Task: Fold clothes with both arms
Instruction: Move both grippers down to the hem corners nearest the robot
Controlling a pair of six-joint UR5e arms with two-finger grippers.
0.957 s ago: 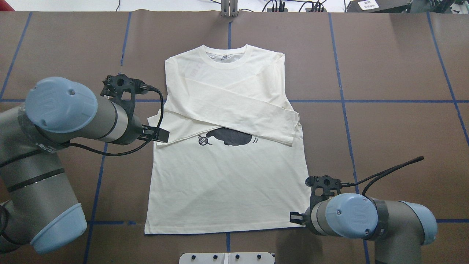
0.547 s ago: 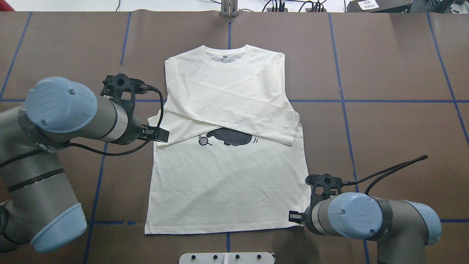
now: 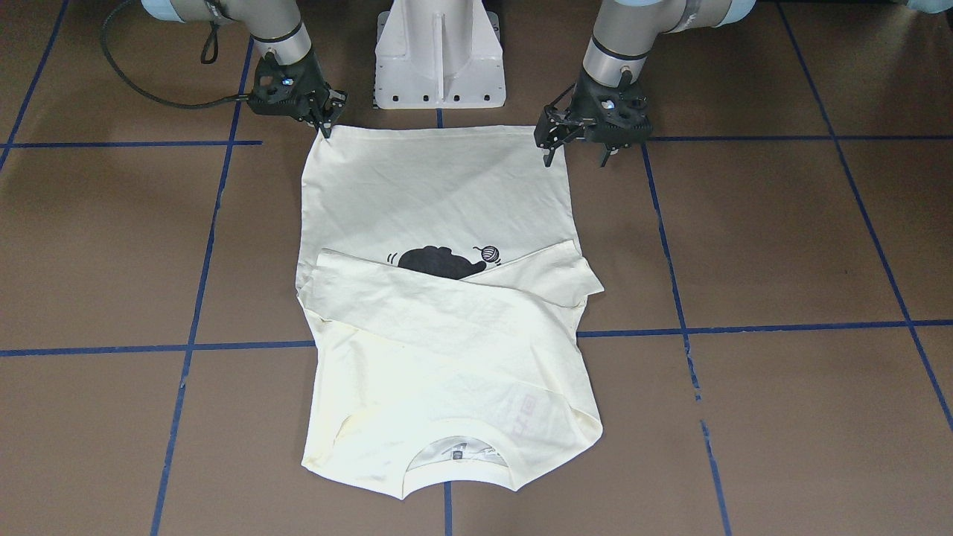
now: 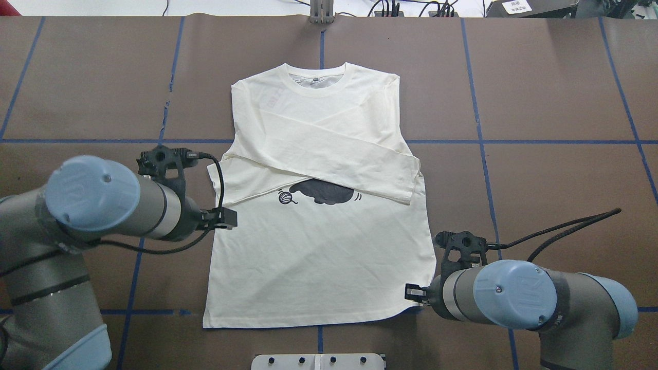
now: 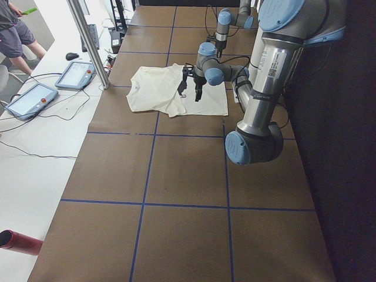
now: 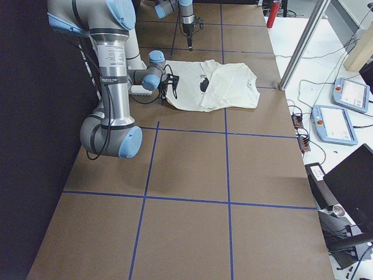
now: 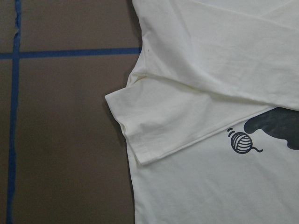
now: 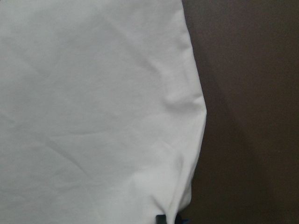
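Shirt (image 4: pixel 318 246) flat on the table (image 4: pixel 540 92), a tool at each side.
The cream shirt lies cat side up in the middle of the brown table, with its sleeves folded across it. The right tool (image 3: pixel 326 125) pinches the bottom corner on its side. The left tool (image 3: pixel 577 149) is spread wide, up above the shirt's other edge.

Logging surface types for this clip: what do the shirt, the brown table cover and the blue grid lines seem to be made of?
Shirt: soft matte knit, likely cotton jersey; it lies limp with fine creases.
Table cover: matte brown sheet, perhaps paper or vinyl; it looks flat, with no glare.
Blue lines: probably adhesive tape; thin strips with ragged, worn spots in places.
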